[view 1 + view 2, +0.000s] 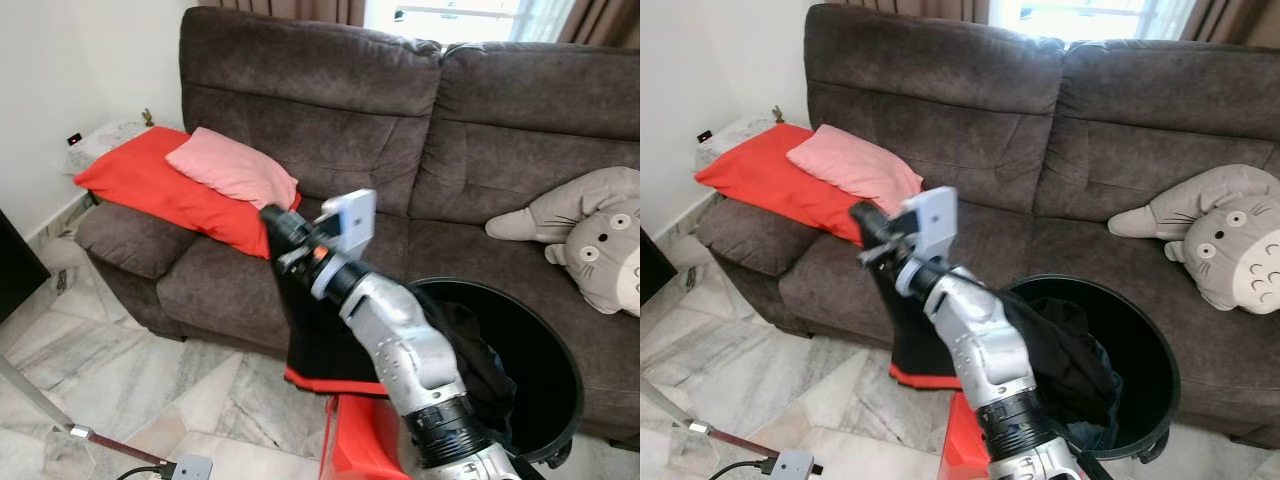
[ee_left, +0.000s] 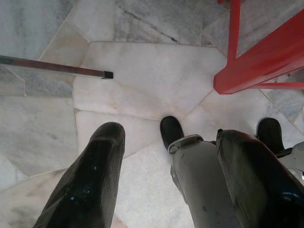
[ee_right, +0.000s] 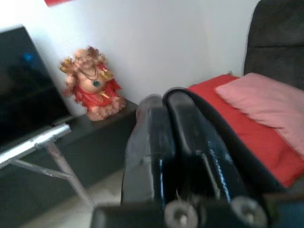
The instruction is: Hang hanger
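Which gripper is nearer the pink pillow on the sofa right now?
Right. The right gripper is raised beside the pink pillow, shut on a black garment. The left gripper hangs low, pointing at the marble floor.

Daylight enters from a window (image 1: 455, 15) behind the sofa (image 1: 400, 130), blown out to white along the top edge; the sofa and the white wall (image 1: 70, 60) are evenly and softly lit, both head views sharp except for the motion-blurred right gripper, with faint bowing toward the edges. The left wrist view is bright and crisp on the marble floor (image 2: 142, 71), with pale sheen on the black fingers (image 2: 90, 180). The right wrist view is dimmer and soft; the figurine (image 3: 92, 83) and red cushion (image 3: 251, 128) are blurred, the fingers (image 3: 164, 142) carrying white glare streaks.
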Controlling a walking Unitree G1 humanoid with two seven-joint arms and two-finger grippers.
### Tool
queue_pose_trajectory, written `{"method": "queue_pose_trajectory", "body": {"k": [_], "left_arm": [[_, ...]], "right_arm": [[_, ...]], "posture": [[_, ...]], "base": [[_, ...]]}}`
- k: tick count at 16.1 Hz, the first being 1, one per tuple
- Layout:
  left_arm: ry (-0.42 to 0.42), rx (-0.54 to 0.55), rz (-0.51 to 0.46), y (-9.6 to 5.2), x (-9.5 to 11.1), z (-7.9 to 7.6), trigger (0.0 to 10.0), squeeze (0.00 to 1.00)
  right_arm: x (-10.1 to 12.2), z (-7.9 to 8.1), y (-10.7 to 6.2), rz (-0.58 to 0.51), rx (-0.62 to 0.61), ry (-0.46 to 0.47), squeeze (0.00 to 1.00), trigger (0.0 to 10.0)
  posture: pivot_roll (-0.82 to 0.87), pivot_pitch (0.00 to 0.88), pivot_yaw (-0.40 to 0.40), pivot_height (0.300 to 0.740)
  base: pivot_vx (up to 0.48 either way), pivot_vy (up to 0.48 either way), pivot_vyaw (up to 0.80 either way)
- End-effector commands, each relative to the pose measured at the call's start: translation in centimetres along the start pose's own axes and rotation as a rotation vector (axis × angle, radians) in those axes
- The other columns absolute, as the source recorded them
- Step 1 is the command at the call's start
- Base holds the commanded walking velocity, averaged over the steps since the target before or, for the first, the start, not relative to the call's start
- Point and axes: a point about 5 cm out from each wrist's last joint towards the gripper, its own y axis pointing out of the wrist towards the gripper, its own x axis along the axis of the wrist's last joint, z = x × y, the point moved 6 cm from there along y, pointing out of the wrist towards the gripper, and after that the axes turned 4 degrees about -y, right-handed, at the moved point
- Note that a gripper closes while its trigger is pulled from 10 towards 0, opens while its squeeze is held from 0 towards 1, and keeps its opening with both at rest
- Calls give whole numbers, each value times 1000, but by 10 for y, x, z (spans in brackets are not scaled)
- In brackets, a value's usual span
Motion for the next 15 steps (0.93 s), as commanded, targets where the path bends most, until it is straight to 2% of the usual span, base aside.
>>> {"method": "queue_pose_trajectory", "body": {"k": [1,2,3,5,6,7,8,14,15], "left_arm": [[14,-6,26,-1,-7,0,10000,0],[11,-9,28,-1,-8,-1,10000,0],[12,-13,30,-1,-8,-1,10000,0],[14,-15,31,-1,-8,-2,10000,0],[15,-17,34,-1,-9,-2,10000,0],[15,-18,35,-1,-10,-2,10000,0],[15,-20,38,-1,-11,-3,10000,0],[13,-34,50,-2,-14,-6,10000,0],[10,-36,51,-2,-15,-7,10000,0]], "right_arm": [[-35,6,2,150,-7,-71,0,0],[-39,7,1,168,3,-101,0,3216],[-47,10,0,204,18,-97,0,10000],[-64,6,-4,280,-13,-121,0,10000],[-73,5,-8,326,-16,-171,0,10000],[-75,5,-9,334,-12,-185,0,10000],[-76,6,-11,341,-7,-193,1000,10000],[-70,6,-17,305,-92,-81,1000,10000],[-59,4,-21,264,-124,-54,1000,10000]], "posture": [[-125,47,25,740],[-125,47,25,740],[-123,48,26,740],[-125,49,28,740],[-126,49,29,740],[-127,50,29,740],[-128,50,29,740],[-136,55,24,740],[-133,54,20,740]], "base": [[0,0,0],[0,0,0],[0,0,0],[0,0,0],[0,0,0],[0,0,0],[0,0,0],[0,0,0],[0,0,0]]}}
